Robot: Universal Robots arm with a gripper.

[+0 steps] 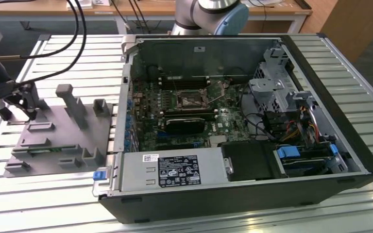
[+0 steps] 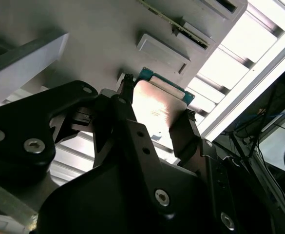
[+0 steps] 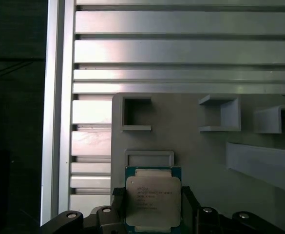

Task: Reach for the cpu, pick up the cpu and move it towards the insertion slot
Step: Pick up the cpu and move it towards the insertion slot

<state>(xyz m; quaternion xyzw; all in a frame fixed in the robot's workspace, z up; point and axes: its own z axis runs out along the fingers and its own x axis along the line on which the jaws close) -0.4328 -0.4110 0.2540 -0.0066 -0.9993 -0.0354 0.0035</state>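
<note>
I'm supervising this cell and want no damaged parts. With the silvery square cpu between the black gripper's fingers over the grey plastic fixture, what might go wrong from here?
1. The black gripper appears to pinch the silvery square cpu by two thin edges; it may slip or tilt.
2. Tall grey fixture posts and the metal case wall stand between it and the metal-framed insertion slot; a low path might clip them.
</note>
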